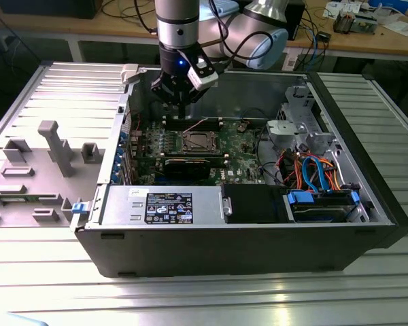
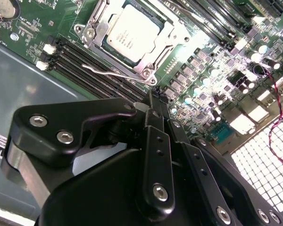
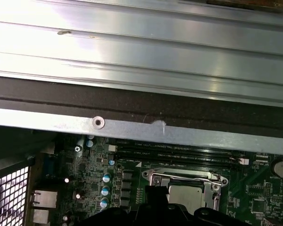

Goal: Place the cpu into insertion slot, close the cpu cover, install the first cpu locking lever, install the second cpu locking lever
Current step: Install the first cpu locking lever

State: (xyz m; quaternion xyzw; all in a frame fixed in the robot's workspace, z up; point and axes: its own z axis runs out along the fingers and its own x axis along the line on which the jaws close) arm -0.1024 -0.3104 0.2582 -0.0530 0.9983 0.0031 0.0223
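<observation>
The cpu (image 2: 132,35) lies flat in the insertion slot (image 3: 153,178), its dull silver top facing up. The cpu cover (image 2: 119,62), a shiny metal frame, sits down around the cpu. One thin wire locking lever (image 2: 108,73) stands out beside the socket, over the long black memory slots. My gripper (image 2: 152,98) hangs a little above the board, just off a corner of the socket, with its black fingers shut together and nothing held. In the exterior view my gripper (image 1: 181,109) is behind the socket and the cpu (image 1: 197,141).
The open computer case (image 1: 211,251) lies on a ribbed metal table. A black labelled box (image 1: 168,206) and drive bays with blue and orange cables (image 1: 313,173) fill the near side. The case wall (image 3: 132,127) runs close behind the socket. Grey fixtures (image 1: 54,146) stand at the exterior view's left.
</observation>
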